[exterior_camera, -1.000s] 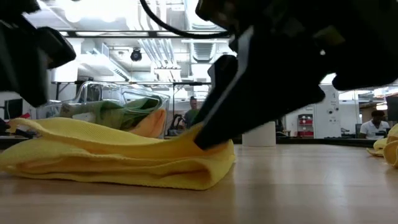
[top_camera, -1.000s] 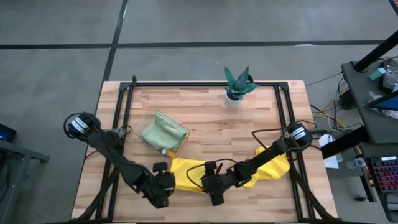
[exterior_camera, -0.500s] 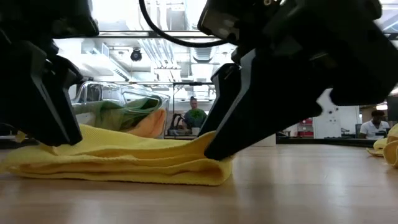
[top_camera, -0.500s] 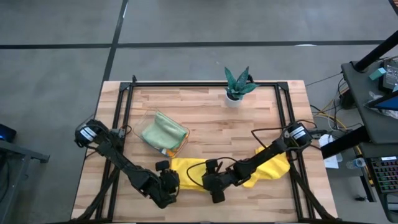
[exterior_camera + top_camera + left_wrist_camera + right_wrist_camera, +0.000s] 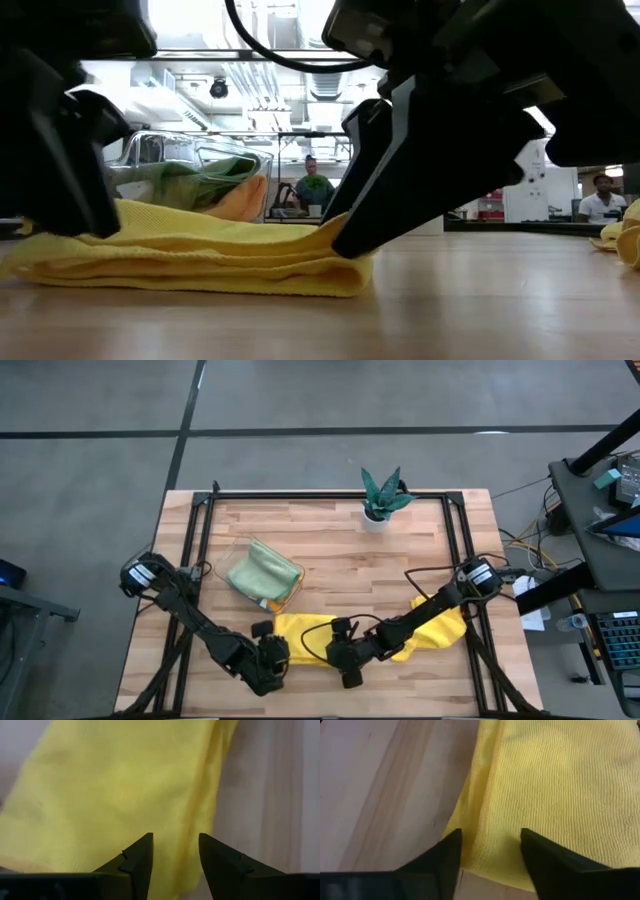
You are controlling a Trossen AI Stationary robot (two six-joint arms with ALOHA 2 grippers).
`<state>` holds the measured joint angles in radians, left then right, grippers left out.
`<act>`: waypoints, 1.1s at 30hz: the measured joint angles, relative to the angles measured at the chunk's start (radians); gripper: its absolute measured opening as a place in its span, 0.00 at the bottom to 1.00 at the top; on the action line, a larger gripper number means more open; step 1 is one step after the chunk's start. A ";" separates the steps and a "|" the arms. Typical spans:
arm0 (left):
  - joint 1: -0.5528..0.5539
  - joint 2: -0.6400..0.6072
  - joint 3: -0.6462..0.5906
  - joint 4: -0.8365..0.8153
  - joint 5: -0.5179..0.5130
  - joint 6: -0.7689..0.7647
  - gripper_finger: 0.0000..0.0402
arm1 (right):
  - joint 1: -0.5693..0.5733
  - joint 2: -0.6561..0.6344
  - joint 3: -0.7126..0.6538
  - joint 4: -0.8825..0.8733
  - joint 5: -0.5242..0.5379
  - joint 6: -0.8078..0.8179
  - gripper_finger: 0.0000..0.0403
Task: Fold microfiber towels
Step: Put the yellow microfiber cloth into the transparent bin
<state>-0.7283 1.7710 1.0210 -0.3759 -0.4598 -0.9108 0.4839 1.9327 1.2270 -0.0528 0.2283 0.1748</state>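
A wooden table with a black frame is seen. On it are laid 2 yellow towels near the front edge, a clear tray of cloths at left, and a potted plant at the back.

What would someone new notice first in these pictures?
Probably the folded bright yellow microfiber towel at the table's near edge, with the left claw and right claw both down at it, fingers apart. Next, the clear shallow plastic tray holding a pale green cloth, left of centre.
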 joint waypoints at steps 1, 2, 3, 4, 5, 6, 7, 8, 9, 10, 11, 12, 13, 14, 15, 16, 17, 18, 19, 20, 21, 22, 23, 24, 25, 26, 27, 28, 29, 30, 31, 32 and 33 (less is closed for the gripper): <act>-0.002 -0.001 0.000 -0.001 0.015 0.000 0.36 | 0.000 0.000 0.000 0.002 0.000 -0.001 0.43; -0.003 -0.003 0.000 -0.006 0.027 -0.001 0.36 | 0.000 0.000 0.000 0.005 0.000 -0.002 0.38; -0.004 -0.005 0.000 -0.008 0.033 -0.001 0.36 | 0.000 0.000 0.002 0.006 0.000 -0.005 0.33; -0.005 -0.006 0.000 -0.008 0.036 -0.001 0.36 | 0.000 0.000 0.005 0.006 0.000 -0.008 0.28; -0.005 -0.006 0.000 -0.008 0.038 0.000 0.36 | 0.000 0.000 0.007 0.007 0.000 -0.010 0.23; -0.006 -0.006 0.000 -0.009 0.041 0.000 0.36 | 0.000 0.000 0.010 0.007 -0.001 -0.013 0.18; -0.006 -0.006 0.000 -0.009 0.042 0.000 0.36 | 0.002 0.000 0.013 0.009 -0.004 -0.018 0.14; -0.006 -0.006 0.000 -0.011 0.042 0.000 0.36 | 0.002 -0.001 0.016 0.007 -0.012 -0.025 0.11; -0.005 -0.006 0.004 -0.029 0.042 0.000 0.36 | 0.003 -0.004 0.019 0.006 -0.024 -0.033 0.08; -0.006 -0.006 0.009 -0.053 0.043 -0.001 0.36 | 0.005 -0.006 0.023 0.005 -0.027 -0.034 0.05; -0.006 -0.006 0.016 -0.076 0.046 -0.004 0.36 | 0.008 -0.009 0.028 0.006 -0.029 -0.037 0.04; -0.007 -0.007 0.024 -0.097 0.056 -0.010 0.36 | 0.012 -0.015 0.032 0.007 -0.029 -0.040 0.03; -0.007 -0.009 0.030 -0.110 0.062 -0.018 0.36 | 0.014 -0.020 0.035 0.005 -0.029 -0.042 0.03; -0.007 -0.012 0.034 -0.118 0.067 -0.024 0.36 | 0.017 -0.022 0.040 0.006 -0.029 -0.042 0.02; -0.007 -0.017 0.035 -0.123 0.076 -0.025 0.36 | 0.019 -0.026 0.044 0.008 -0.029 -0.041 0.02; -0.007 -0.020 0.038 -0.128 0.081 -0.026 0.36 | 0.021 -0.028 0.044 0.009 -0.030 -0.038 0.02; -0.007 -0.022 0.041 -0.134 0.083 -0.026 0.36 | 0.023 -0.030 0.046 0.005 -0.033 -0.038 0.02; -0.007 -0.024 0.043 -0.144 0.084 -0.026 0.36 | 0.026 -0.031 0.049 0.004 -0.041 -0.043 0.02; -0.007 -0.026 0.043 -0.154 0.085 -0.026 0.36 | 0.028 -0.031 0.053 0.006 -0.054 -0.051 0.02; -0.007 -0.028 0.043 -0.160 0.086 -0.026 0.36 | 0.031 -0.031 0.056 0.007 -0.065 -0.056 0.02; -0.007 -0.030 0.043 -0.167 0.088 -0.026 0.36 | 0.031 -0.031 0.057 0.011 -0.076 -0.056 0.02; -0.007 -0.031 0.042 -0.180 0.089 -0.025 0.36 | 0.031 -0.032 0.057 0.014 -0.088 -0.052 0.02; -0.007 -0.032 0.041 -0.198 0.089 -0.026 0.36 | 0.031 -0.030 0.054 0.023 -0.095 -0.044 0.02; -0.008 -0.032 0.041 -0.213 0.092 -0.026 0.36 | 0.030 -0.022 0.053 0.037 -0.107 -0.038 0.02; -0.008 -0.032 0.041 -0.225 0.094 -0.027 0.36 | 0.028 -0.014 0.051 0.047 -0.121 -0.036 0.02; -0.007 -0.032 0.041 -0.229 0.096 -0.027 0.36 | 0.024 -0.001 0.051 0.057 -0.140 -0.034 0.02; -0.007 -0.032 0.040 -0.231 0.099 -0.027 0.36 | 0.017 0.010 0.051 0.069 -0.172 -0.028 0.02; -0.007 -0.032 0.040 -0.228 0.103 -0.026 0.36 | 0.009 0.020 0.051 0.073 -0.207 -0.020 0.02; -0.007 -0.032 0.040 -0.231 0.113 -0.026 0.36 | -0.002 0.031 0.051 0.073 -0.247 -0.011 0.03; -0.007 -0.032 0.040 -0.235 0.119 -0.026 0.36 | -0.012 0.040 0.054 0.081 -0.292 0.002 0.04; -0.007 -0.033 0.040 -0.235 0.132 -0.026 0.36 | -0.020 0.048 0.055 0.098 -0.331 0.014 0.05; -0.007 -0.033 0.040 -0.235 0.141 -0.026 0.36 | -0.028 0.055 0.057 0.107 -0.364 0.024 0.07; -0.007 -0.034 0.040 -0.235 0.151 -0.026 0.36 | -0.034 0.060 0.059 0.112 -0.387 0.032 0.10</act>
<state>-0.7357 1.7370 1.0615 -0.6110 -0.3089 -0.9371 0.4496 1.9928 1.2865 0.0587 -0.1588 0.2071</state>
